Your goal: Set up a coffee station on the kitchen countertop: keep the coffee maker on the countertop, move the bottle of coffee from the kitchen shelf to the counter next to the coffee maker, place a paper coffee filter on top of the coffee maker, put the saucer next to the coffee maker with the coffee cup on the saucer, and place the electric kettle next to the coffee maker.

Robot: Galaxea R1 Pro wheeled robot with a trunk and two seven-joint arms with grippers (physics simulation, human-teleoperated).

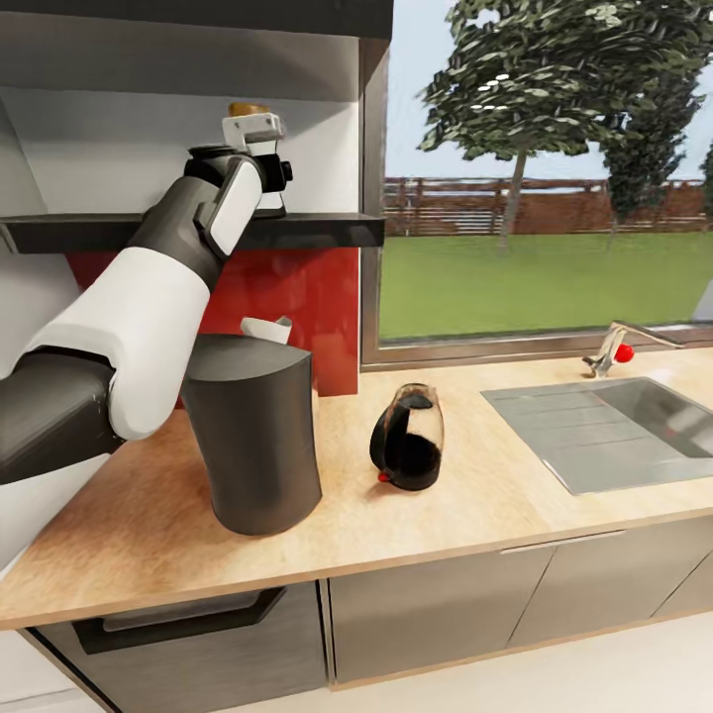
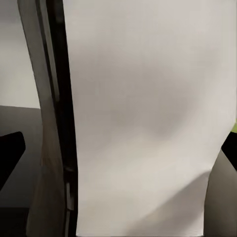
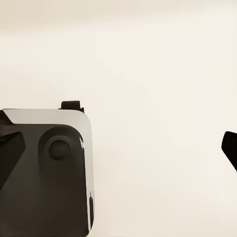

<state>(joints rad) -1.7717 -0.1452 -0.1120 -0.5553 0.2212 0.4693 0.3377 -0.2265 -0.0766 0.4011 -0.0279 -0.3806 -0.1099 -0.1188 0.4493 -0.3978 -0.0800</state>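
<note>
The robot's left arm (image 1: 149, 297) reached up and across from the left edge of the head view toward the kitchen shelf (image 1: 198, 231), a thin dark slab set above a red backsplash (image 1: 297, 297). Its left gripper (image 1: 259, 158) sat at the bottle of coffee (image 1: 250, 109), whose amber-brown cap showed just above the wrist; the arm hid the fingers there. In the left wrist view the white label (image 2: 143, 123) stood very close, with a dark fingertip (image 2: 10, 153) at each side of it; whether the gripper pinched the bottle or merely flanked it could not be told.

Below the shelf, the dark-grey coffee maker (image 1: 255, 436) stood upright on the light wood-grain worktop (image 1: 475, 505), near its left end. The white paper coffee filter (image 1: 265, 330) peeked out at the maker's slanted top. To the right of the maker and apart from it, the glass electric kettle (image 1: 408, 438) stood on the worktop, dark liquid inside and a small red button low at its base. Farther right lay a steel sink (image 1: 614, 426) with a tap (image 1: 619, 349) carrying a red knob, under a window (image 1: 545, 168) looking onto lawn, fence and trees.

The right wrist view showed a dark fingertip (image 3: 229, 148) of the right gripper at each side, set wide apart over a pale surface, beside part of the robot's own body (image 3: 49, 173).
</note>
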